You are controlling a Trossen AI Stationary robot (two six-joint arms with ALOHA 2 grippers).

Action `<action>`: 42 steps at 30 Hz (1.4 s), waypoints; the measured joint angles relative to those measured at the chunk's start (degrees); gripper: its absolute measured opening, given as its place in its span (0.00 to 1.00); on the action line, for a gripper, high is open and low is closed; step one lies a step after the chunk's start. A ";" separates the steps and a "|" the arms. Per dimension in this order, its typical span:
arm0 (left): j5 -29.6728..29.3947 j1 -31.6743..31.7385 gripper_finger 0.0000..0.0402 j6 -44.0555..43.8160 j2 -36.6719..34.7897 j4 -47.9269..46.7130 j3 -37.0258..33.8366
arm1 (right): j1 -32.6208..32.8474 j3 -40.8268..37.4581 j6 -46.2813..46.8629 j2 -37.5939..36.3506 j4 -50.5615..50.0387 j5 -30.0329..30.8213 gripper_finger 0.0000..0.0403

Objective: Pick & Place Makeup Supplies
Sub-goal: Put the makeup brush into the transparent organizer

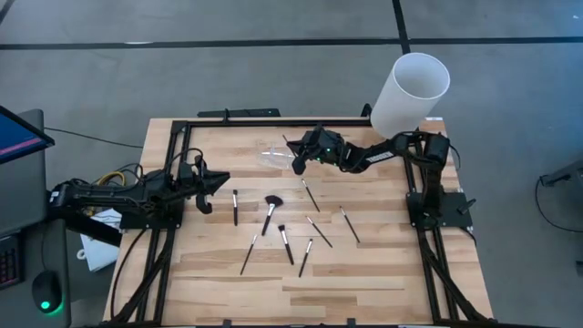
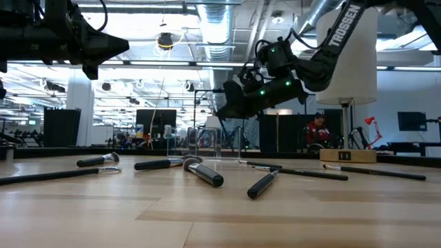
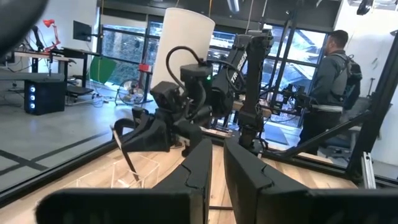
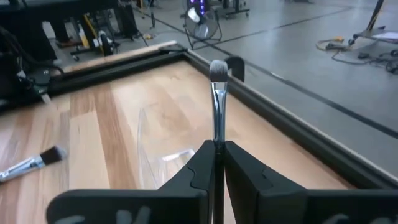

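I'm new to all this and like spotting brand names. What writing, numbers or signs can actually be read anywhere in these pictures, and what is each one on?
"TROSSEN": white letters on the right arm, low view.
Small light label on the block under the white cylinder: too small to read.
Monitor at the table's left: nothing legible.
No other readable text.

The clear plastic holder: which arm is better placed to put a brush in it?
Right. The right gripper already holds a slim black-handled brush above the clear plastic holder; the left gripper waits, empty, at the table's left edge.
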 joint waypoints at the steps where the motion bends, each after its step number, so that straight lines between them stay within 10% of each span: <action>1: 0.02 0.00 0.10 -0.01 0.00 -0.08 -0.01 | -0.03 0.00 0.07 0.09 -0.35 0.00 0.07; 27: 0.00 0.01 0.10 -1.95 0.70 -0.62 -0.01 | -0.10 -0.04 -0.90 -10.37 -10.84 0.27 0.15; 36: 2.68 0.01 0.10 -8.63 11.13 -0.61 2.61 | 6.71 0.00 -3.99 -22.26 -32.60 8.65 0.15; 42: -5.71 -0.08 0.12 -10.44 23.72 -5.06 10.97 | 11.52 0.00 -5.24 -23.74 -37.27 15.49 0.15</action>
